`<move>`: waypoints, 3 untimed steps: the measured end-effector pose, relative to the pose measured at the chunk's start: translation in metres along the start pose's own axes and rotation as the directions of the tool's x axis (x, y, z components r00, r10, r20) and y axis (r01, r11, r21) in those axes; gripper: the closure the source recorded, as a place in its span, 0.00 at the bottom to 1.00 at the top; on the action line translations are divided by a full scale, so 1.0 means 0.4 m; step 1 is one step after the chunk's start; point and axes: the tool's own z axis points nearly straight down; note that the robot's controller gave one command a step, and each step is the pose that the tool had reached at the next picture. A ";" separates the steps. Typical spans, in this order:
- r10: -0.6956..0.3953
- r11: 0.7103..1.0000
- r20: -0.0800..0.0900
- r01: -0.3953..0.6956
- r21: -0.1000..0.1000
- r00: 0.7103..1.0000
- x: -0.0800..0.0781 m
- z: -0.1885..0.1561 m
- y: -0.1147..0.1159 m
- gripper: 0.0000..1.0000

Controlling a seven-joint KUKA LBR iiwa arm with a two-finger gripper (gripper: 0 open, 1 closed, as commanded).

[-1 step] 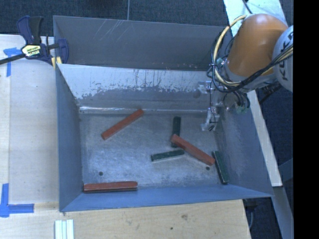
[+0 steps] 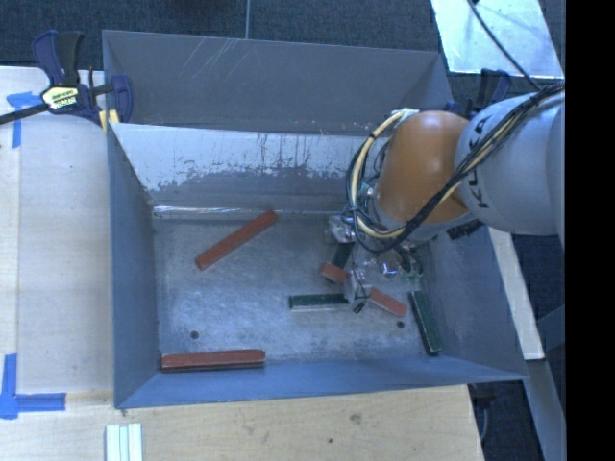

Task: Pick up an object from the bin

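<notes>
Pincer [image 2: 357, 291] low in bin [image 2: 240, 161]; grip state cannot be told. Risk: tight clutter, so it may nudge red chip [image 2: 333, 274] just left, or dark strip [image 2: 317, 302] alongside.

Bin [image 2: 135, 257], slanting stick [image 2: 236, 240] back left on its floor, second stick [image 2: 212, 359] along the front wall, thin bar [image 2: 317, 302] at centre, small block [image 2: 388, 303] just right of it, strip [image 2: 425, 323] near right wall.

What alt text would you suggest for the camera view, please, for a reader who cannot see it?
The gripper is low in the right half of the bin, beside a small red piece, a dark green strip and a second red piece. One brown stick lies tilted at mid-left, another along the front wall.
</notes>
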 end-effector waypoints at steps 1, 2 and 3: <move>0.003 1.000 0.024 -0.003 0.001 1.000 -0.016 -0.015 -0.003 1.00; 0.049 0.999 0.019 -0.049 0.000 0.999 0.004 -0.265 0.023 1.00; 0.053 0.999 0.019 -0.053 0.000 0.998 -0.032 -0.408 0.014 1.00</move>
